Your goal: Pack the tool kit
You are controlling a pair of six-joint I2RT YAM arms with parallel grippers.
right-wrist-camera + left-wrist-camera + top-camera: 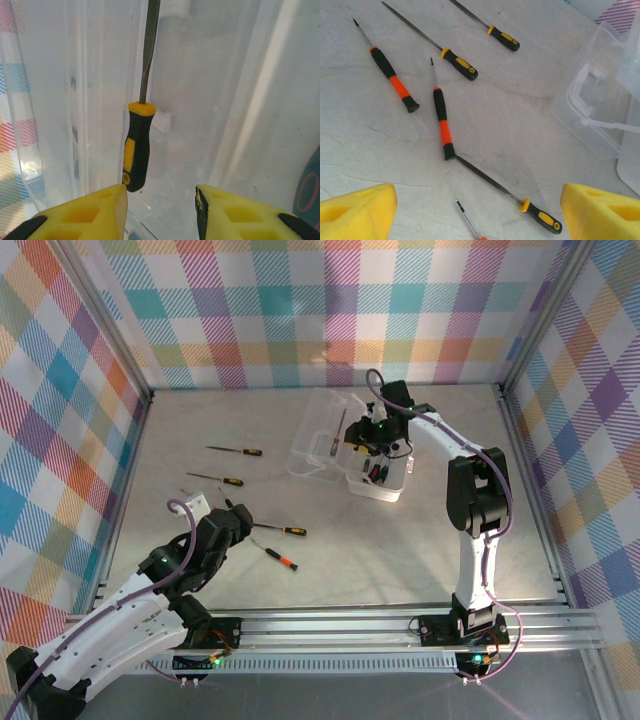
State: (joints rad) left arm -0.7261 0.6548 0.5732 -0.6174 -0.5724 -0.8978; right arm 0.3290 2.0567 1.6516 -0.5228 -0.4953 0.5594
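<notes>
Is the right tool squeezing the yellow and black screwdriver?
No, the right tool has its yellow fingers spread apart, and the yellow and black screwdriver lies free in the clear box beside one finger.

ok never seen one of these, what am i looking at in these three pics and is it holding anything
These are two robot arms bolted at the near edge of a table, each ending in a two-finger gripper with yellow pads.

The overhead picture comes from a fixed camera above. The other two come from cameras on each wrist, looking past that arm's own fingers.

The left gripper hangs open over several slim screwdrivers lying loose on the table, holding nothing.

The right gripper is at the clear plastic box, whose lid is open. A black-and-yellow-handled tool sits just ahead of its parted fingers, inside the box. It looks released rather than gripped, though I can't be sure.
</notes>
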